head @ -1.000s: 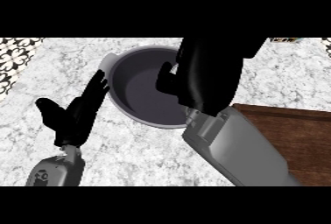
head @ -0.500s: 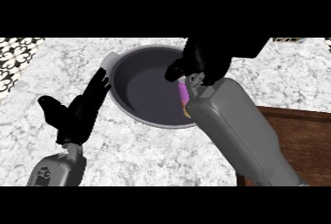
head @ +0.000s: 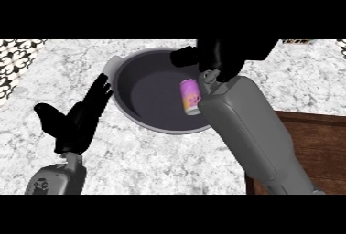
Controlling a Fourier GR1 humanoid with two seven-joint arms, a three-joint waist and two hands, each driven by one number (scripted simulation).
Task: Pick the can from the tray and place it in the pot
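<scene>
Taking the pot (head: 145, 89) as the landmark, the robot's left hand (head: 73, 119) shows just to the left of it, over the marbled counter (head: 169, 157), with its fingers straight and spread, pointing up toward the pot's left rim, the thumb stuck out to the side, holding nothing. Its grey forearm comes in from the lower edge below it. The pot is a grey round vessel with a dark inside, sitting on the counter. Inside it, toward its right wall, lies the can (head: 190, 96), pink and purple with yellow marks, tilted nearly on end and partly hidden by the right forearm. No finger touches it. The right hand (head: 223, 57) hangs over the pot's upper right rim, above the can; its fingers look bent but grasp nothing visible. To the lower right of the pot lies the wooden tray (head: 314, 146), partly covered by the right forearm.
</scene>
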